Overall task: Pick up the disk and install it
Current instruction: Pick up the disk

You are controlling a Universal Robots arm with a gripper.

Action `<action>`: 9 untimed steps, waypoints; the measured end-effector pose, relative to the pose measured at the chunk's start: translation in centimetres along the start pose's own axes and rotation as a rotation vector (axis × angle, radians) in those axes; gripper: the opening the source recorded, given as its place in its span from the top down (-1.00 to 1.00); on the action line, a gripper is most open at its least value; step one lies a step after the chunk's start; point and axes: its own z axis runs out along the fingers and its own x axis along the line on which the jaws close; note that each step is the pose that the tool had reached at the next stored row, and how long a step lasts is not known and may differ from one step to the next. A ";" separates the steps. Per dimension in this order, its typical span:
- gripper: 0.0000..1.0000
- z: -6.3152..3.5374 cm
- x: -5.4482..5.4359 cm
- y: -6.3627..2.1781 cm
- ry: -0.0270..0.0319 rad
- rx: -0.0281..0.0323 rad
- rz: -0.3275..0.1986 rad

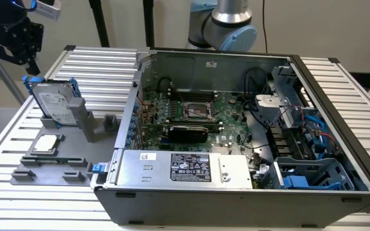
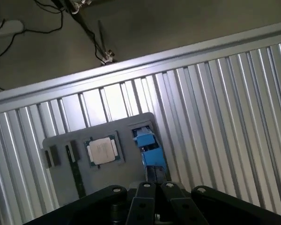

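Blue plastic is what I pick out first: the carrier frame around the disk (image 1: pixel 53 102), which stands on edge in a slot of the grey fixture plate (image 1: pixel 75 147). My gripper (image 2: pixel 155 185) hangs above it, close but not touching. In the wrist view I read the fingers as pressed together, with nothing held between them. From the hand's own camera the disk appears edge-on just beyond the fingertips, its blue clip facing up.

A tall grey post (image 1: pixel 82 119) rises right beside the disk, on the side away from the hand. Farther out from the hand on the same plate, the small square processor chip (image 1: pixel 46 143) lies flat in its recess.

Well away from the gripper, toward the exterior view's right, the open computer case (image 1: pixel 236 204) sits on the slatted aluminium table (image 1: pixel 98 62). The silver power supply box (image 1: pixel 185 168) sits inside along its near wall.
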 end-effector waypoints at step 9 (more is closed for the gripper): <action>1.00 0.10 0.0 -0.01 0.0056 0.0014 -0.129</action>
